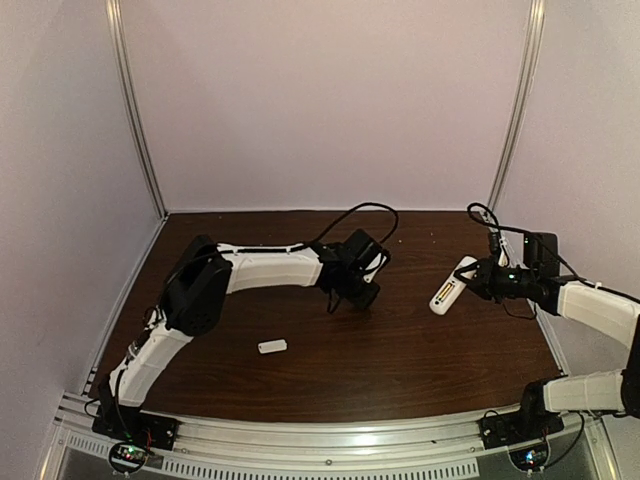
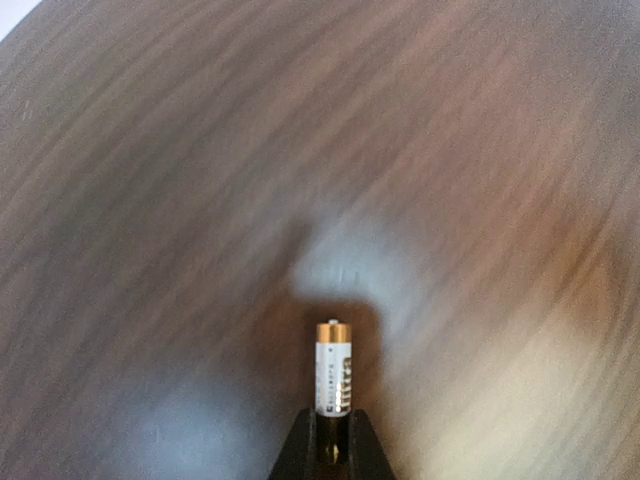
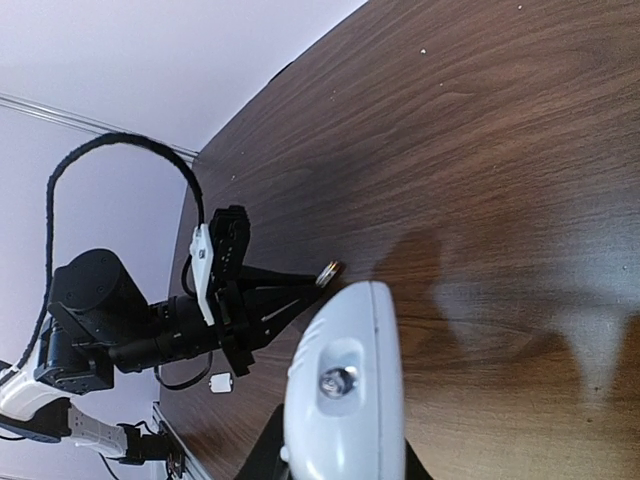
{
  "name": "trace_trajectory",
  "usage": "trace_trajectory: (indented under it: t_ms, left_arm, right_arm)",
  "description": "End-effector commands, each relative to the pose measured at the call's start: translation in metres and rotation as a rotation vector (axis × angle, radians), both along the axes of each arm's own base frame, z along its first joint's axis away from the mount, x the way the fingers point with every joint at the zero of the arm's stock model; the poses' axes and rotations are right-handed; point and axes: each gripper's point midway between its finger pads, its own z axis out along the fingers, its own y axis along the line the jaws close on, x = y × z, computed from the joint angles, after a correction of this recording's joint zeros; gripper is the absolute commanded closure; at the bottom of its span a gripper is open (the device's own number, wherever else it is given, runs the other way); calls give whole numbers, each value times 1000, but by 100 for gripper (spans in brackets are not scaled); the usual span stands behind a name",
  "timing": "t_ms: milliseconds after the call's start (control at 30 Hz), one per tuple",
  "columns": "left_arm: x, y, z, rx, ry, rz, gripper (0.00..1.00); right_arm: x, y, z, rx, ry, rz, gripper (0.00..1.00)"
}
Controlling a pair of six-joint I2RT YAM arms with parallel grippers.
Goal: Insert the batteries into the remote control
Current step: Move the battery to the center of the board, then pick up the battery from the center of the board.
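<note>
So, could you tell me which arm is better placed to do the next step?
Left. The left gripper is shut on a battery that sticks out ahead of it, while the right gripper is occupied holding the remote control, so it can likely only present it.

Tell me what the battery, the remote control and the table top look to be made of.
The battery looks metal under a printed white wrap; its gold end band shines. The remote control looks like white plastic, smooth and slightly glossy, with soft highlights. The table top shows streaked dark grain: wood or wood-look laminate, I cannot tell which.
</note>
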Motion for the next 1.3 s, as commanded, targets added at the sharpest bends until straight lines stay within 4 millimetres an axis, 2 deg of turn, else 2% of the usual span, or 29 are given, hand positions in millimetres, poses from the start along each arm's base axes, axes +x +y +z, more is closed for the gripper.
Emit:
trace_trajectory:
  t_ms: [0, 67, 267, 333, 500, 700, 967, 1267]
  left_arm:
    - [-46, 55, 3, 116, 118, -21, 100]
    - [-71, 71, 8, 136, 145, -49, 100]
    - [-143, 120, -1, 236, 261, -89, 100]
    - [-159, 129, -7, 257, 292, -91, 100]
    - [-180, 139, -21, 310, 324, -107, 100]
    - [-186, 143, -32, 347, 338, -113, 88]
    - [-178, 131, -27, 367, 333, -118, 74]
    - [-171, 120, -28, 379, 324, -133, 74]
  right_arm:
    - [-2, 2, 3, 16, -23, 17, 100]
    - [-3, 2, 3, 19, -24, 22, 100]
    - [-8, 4, 3, 30, -22, 32, 100]
    - [-10, 5, 3, 36, -20, 34, 100]
    - [-10, 8, 6, 38, -25, 46, 100]
    - [-12, 14, 4, 30, -26, 64, 100]
    - [-11, 15, 3, 23, -21, 68, 100]
    - [-13, 18, -2, 15, -6, 81, 100]
